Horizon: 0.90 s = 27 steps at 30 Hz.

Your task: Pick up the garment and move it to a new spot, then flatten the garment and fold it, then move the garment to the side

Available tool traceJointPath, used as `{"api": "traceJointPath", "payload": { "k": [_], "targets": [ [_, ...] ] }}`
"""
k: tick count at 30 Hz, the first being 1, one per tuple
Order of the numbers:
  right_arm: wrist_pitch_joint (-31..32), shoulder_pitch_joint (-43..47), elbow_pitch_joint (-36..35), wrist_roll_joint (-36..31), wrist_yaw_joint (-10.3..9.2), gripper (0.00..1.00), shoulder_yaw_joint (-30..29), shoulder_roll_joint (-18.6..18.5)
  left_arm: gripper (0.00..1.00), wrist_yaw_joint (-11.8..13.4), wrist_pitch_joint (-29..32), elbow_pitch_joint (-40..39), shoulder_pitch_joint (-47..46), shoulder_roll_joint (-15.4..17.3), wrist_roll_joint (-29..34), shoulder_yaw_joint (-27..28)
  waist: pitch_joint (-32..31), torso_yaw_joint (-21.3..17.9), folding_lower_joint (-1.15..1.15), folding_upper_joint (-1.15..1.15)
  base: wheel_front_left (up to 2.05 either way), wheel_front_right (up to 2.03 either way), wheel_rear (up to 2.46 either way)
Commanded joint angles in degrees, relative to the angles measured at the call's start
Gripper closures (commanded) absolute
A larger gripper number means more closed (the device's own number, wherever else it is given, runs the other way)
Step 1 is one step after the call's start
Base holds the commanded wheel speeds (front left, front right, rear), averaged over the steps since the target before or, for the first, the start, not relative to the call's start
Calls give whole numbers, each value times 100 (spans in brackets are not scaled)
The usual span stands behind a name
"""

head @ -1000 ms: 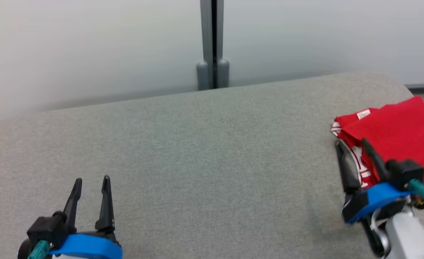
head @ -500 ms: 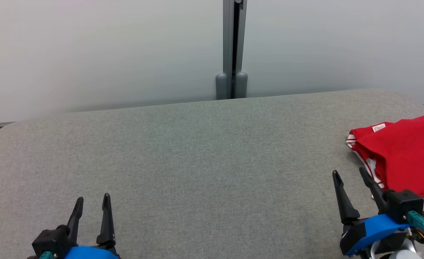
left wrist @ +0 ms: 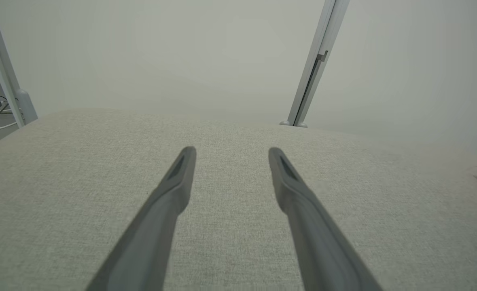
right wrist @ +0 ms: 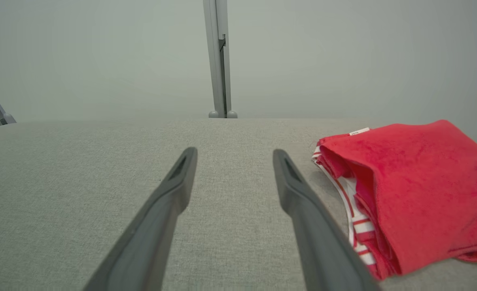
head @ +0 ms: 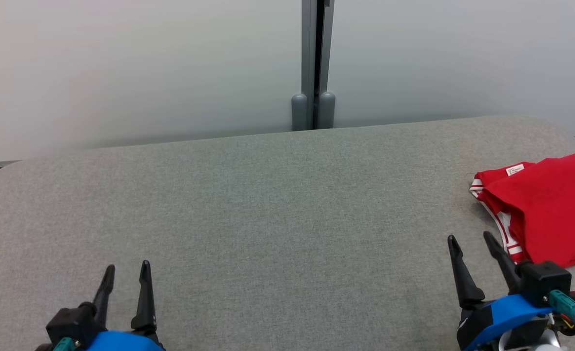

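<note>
Red cloth, one folded garment [head: 550,209] bearing a single white label [head: 514,170], is seen lying at the right end of the grey padded table [head: 267,204]. Two grippers are counted: the right gripper [head: 469,236] near it, the left gripper [head: 127,265] well apart. Both finger pairs are spread, nothing between them

Tapered black jaws, blue wrist collars [head: 499,312], black blocks [head: 543,280], teal plugs [head: 560,298]

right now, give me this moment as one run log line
garment: red, folded, right side of grey surface | left gripper: open, empty | right gripper: open, empty, near garment | stage: folded, set aside
</note>
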Motion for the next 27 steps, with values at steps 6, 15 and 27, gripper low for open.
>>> {"api": "traceJointPath", "payload": {
  "k": [6,15,27],
  "targets": [
    [61,0,250,183,0,100,-34,10,100,-16,81,159,101,-120,-169,1,5,5,0,0,0,0,0],
    [182,-53,284,1236,0,100,-90,21,100,-107,342,92,3,-233,-965,231,6,27,0,0,0,0,0],
    [296,-106,310,2478,0,100,-133,34,100,-214,641,6,-110,-368,-1909,493,8,56,0,0,0,0,0]
  ]
}}
